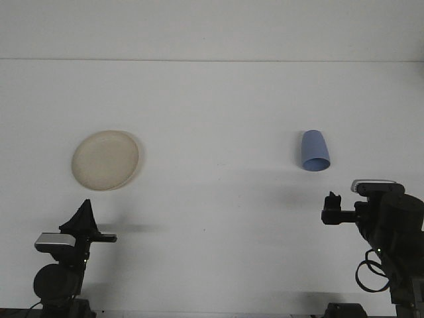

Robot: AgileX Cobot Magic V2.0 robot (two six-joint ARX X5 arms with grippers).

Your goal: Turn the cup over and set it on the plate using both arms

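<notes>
Both arms sit low at the near edge of the view. The left claw [84, 218] points upward, its dark tip rising above the silver wrist block. The right claw [331, 211] reaches leftward from its bulky black wrist, holding nothing, with cables looping below.

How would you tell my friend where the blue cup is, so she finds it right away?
Start at the big white table and look to its right half, just beyond the right arm's tool. There sits the blue cup, tipped over with its wide end toward the camera. It is the only blue thing there; the only other item is a pale, flat round plate far off on the left.
</notes>
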